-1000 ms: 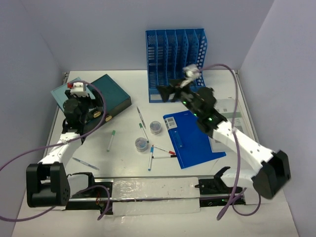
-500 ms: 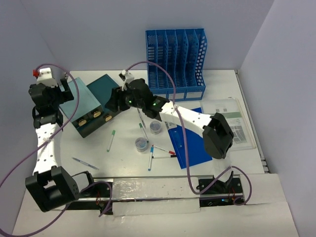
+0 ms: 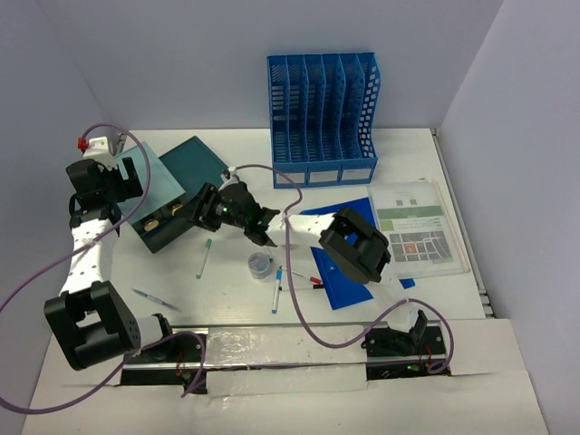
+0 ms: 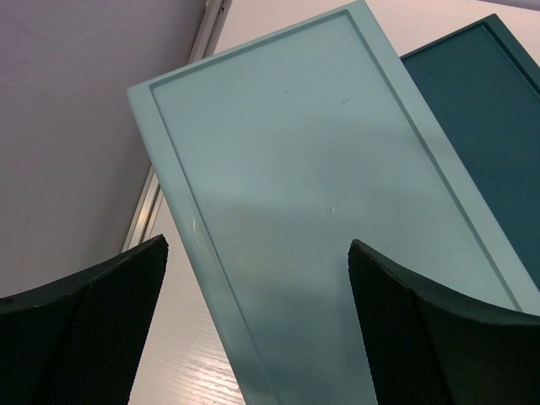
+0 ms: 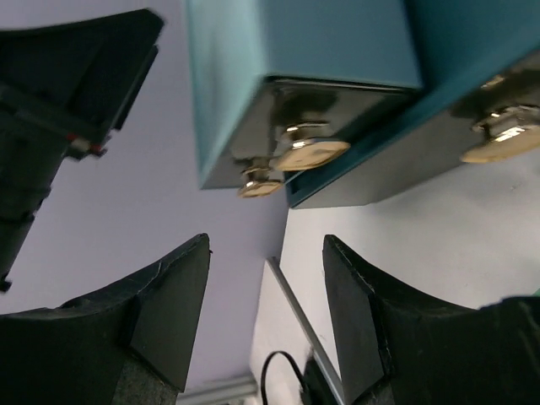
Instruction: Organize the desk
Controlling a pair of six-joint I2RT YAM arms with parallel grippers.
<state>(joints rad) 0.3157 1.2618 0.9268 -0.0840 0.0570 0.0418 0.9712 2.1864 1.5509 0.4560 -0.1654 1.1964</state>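
Left gripper [image 4: 257, 337] hangs with its jaws spread wide and empty. A pale teal flat rectangular panel with a raised rim [image 4: 321, 194] lies straight ahead between its fingers, so it looks lined up to take that piece by its left edge. The right gripper [image 5: 266, 321], jaws parted and holding nothing, faces the brass clasps [image 5: 304, 153] on the front of a dark teal box [image 5: 481, 51], probably to work a clasp or shift the box. Beneath both lies the desk [image 3: 408, 154], a broad white tabletop with a thin metal rail inside lavender walls. Behind the right gripper's wrist it is cluttered with loose pens [image 3: 205, 258], a small round clear pot [image 3: 260, 265], a blue plastic clipboard [image 3: 337, 288] and a blue slotted file rack [image 3: 322, 113].
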